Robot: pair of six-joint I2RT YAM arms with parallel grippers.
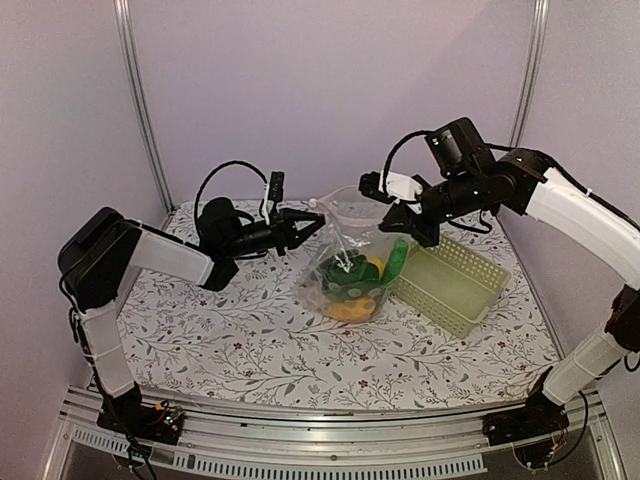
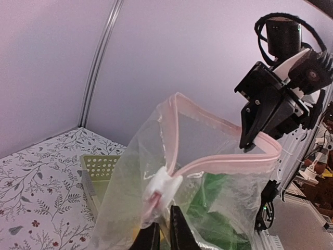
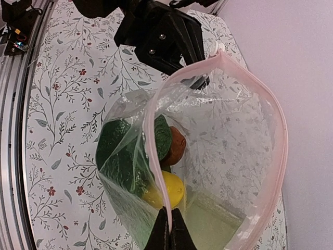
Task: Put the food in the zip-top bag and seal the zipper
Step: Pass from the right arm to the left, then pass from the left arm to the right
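The zip-top bag [image 1: 352, 262] is held up by its open mouth at the centre of the top view, over the flowered surface [image 1: 200, 330]. The left gripper [image 2: 165, 223] is closed on the zipper [image 2: 223, 158] at its white slider [image 2: 162, 186]. The right gripper [image 3: 169, 219] is clamped on the strip's opposite side. The food [image 3: 167, 188] lies in the bag's bottom, just left of the green basket [image 1: 455, 282].

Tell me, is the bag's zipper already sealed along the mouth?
No, the zipper gapes in a wide loop, with the food visible inside the zip-top bag.
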